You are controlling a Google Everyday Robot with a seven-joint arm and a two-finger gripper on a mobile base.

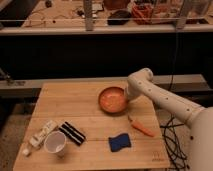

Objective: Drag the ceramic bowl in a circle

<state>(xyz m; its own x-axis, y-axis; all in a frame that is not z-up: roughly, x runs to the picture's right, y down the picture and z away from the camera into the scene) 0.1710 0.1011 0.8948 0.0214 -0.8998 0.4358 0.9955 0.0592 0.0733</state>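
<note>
The end effector point(128, 96) sits at three o'clock on the ceramic bowl point(112, 99), probably to drag it; I cannot tell its grip.

glossy ceramic bowl point(112, 99), hand point(128, 95) at rim, wooden table point(75, 107)

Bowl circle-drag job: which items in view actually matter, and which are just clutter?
Part of the job:
- ceramic bowl, towards the back right of the wooden table
- gripper, at the bowl's right rim

Just lying about, all nearer the front edge:
- white cup
- black striped bar
- white tube
- blue cloth
- carrot
</note>
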